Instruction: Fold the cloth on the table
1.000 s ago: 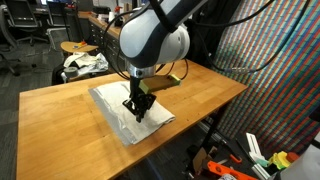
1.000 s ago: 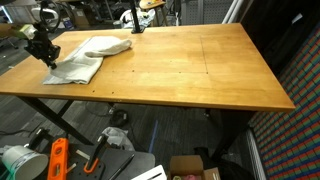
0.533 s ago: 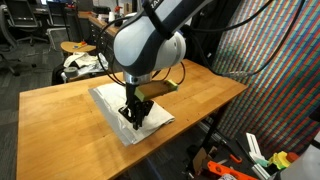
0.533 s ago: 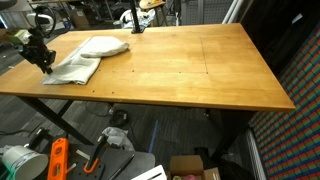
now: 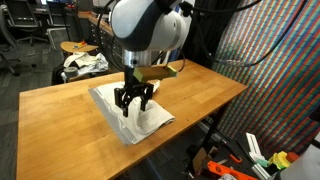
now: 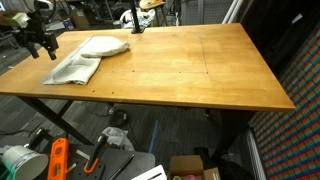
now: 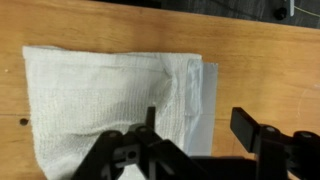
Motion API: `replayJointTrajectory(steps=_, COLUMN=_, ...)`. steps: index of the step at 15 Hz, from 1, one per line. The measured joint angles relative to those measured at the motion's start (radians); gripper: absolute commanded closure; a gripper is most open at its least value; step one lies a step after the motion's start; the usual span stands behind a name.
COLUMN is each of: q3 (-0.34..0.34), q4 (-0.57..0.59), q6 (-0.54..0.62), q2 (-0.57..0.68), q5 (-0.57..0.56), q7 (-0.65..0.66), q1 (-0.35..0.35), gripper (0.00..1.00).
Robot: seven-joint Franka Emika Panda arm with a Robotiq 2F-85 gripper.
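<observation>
A white cloth [image 5: 132,118] lies rumpled near the table's corner; it also shows in an exterior view [image 6: 76,68] and fills the left of the wrist view [image 7: 100,95]. My gripper [image 5: 133,99] hangs a little above the cloth, open, with nothing between its fingers. It hovers by the cloth's outer end in an exterior view [image 6: 42,46]. From the wrist, the gripper [image 7: 198,125] straddles the cloth's right edge, one finger over cloth, the other finger [image 7: 248,125] over bare wood.
The white cloth's far end lies bunched just beyond the near part. The wooden table [image 6: 190,70] stretches wide to one side. The table's edge [image 5: 150,140] runs close by the cloth. Tools and boxes [image 6: 60,160] lie on the floor below.
The gripper was shut and down on the cloth; it has opened, let go and risen a little above it. The cloth is left rumpled.
</observation>
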Motion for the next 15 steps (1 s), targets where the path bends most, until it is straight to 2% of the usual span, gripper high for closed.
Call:
replayJointTrajectory(steps=3, q3=-0.036, q4=0.100, q6=-0.092, q2=-0.023, q5=0.047, q7=-0.028, q1=-0.044, gripper=0.00)
replayJointTrajectory(steps=6, q3=-0.092, q4=0.230, q6=-0.196, q2=0.013, q5=0.072, q7=-0.042, q1=-0.100, gripper=0.00)
replayJointTrajectory(steps=10, q3=-0.147, q4=0.398, q6=-0.283, q2=0.131, q5=0.108, q7=-0.051, q1=-0.172, gripper=0.00)
replayJointTrajectory(steps=15, q3=-0.171, q4=0.596, q6=-0.365, q2=0.319, q5=0.132, q7=-0.048, q1=-0.239, gripper=0.00)
